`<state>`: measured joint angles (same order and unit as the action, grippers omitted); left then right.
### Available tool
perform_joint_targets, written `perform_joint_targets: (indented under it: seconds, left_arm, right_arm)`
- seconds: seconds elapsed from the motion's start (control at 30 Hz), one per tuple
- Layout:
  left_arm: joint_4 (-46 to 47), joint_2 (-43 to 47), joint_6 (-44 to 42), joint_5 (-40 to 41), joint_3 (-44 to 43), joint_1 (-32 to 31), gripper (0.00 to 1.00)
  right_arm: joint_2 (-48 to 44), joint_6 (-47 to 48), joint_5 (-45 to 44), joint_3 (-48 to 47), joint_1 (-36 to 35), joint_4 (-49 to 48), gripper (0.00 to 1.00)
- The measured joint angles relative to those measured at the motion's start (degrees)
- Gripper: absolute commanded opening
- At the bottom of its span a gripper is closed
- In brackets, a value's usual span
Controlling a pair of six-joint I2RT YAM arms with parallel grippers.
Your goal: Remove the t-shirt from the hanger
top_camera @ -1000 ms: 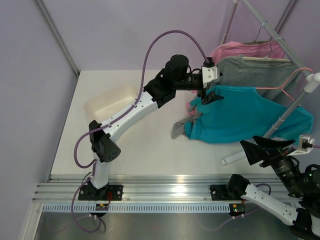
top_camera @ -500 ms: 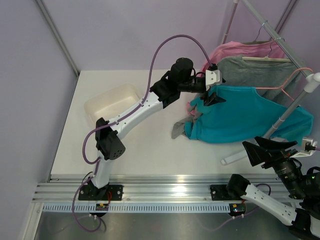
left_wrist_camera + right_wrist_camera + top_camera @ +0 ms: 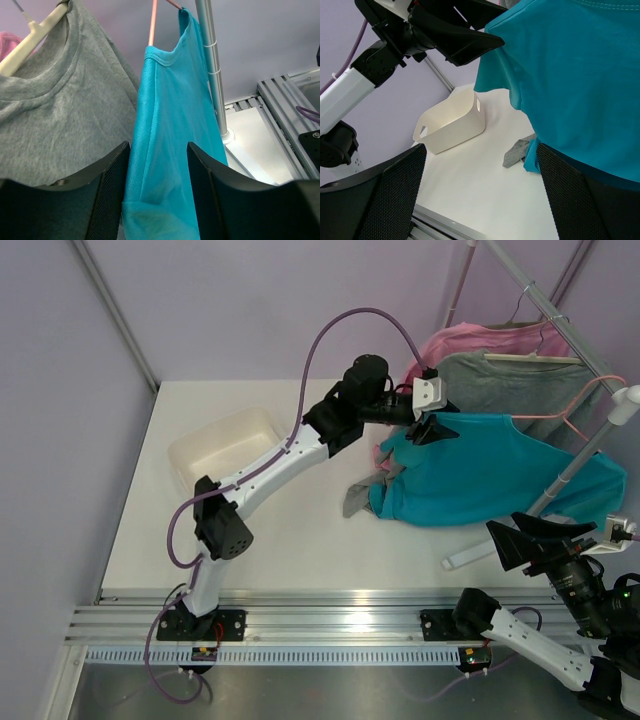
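The teal t-shirt (image 3: 480, 475) hangs on the thin pink wire hanger (image 3: 560, 412) from the rack, its lower edge resting on the table. My left gripper (image 3: 437, 427) is at the shirt's left shoulder. In the left wrist view the teal cloth (image 3: 170, 150) runs between the two fingers of that gripper (image 3: 158, 150), which stand apart about half way, and the pink hanger wire (image 3: 152, 25) rises above it. My right gripper (image 3: 545, 535) hovers wide open and empty at the near right, below the shirt (image 3: 570, 65).
A grey shirt (image 3: 510, 380) on a pale wooden hanger and a pink shirt (image 3: 470, 340) hang behind the teal one. The rack's metal pole (image 3: 575, 465) slants down to the table. A cream bin (image 3: 225, 445) sits at the left. Grey cloth (image 3: 357, 498) lies by the teal hem.
My left gripper has shifted right and slightly down onto the t-shirt's shoulder, and its jaws have narrowed around the cloth. The right arm has barely moved.
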<state>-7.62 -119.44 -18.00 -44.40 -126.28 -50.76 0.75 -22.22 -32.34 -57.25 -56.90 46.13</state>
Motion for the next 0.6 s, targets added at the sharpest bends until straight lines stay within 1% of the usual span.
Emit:
perform_joint_targets:
  seconds: [0.03, 0.17, 0.3, 0.5, 0.6]
  left_arm:
    - [-0.1, 0.0, 0.0, 0.0, 0.0, -0.2, 0.51]
    - [-0.8, 0.0, -0.7, 0.0, 0.0, -1.2, 0.46]
    - [-2.5, 0.0, -1.8, 0.2, 0.0, -2.2, 0.39]
    - [-4.7, 0.0, -2.8, 0.4, 0.0, -2.5, 0.33]
    - [-5.6, 0.0, -2.9, 0.9, 0.1, -2.5, 0.21]
  right_arm:
    - [0.0, 0.0, -0.1, 0.0, 0.0, 0.0, 0.99]
    - [0.0, 0.0, -0.2, 0.0, 0.0, 0.0, 0.99]
    - [0.0, 0.0, -0.2, 0.0, 0.0, 0.0, 1.0]
    - [0.0, 0.0, -0.2, 0.0, 0.0, 0.0, 0.99]
    - [0.0, 0.0, -0.8, 0.0, 0.0, 0.0, 0.99]
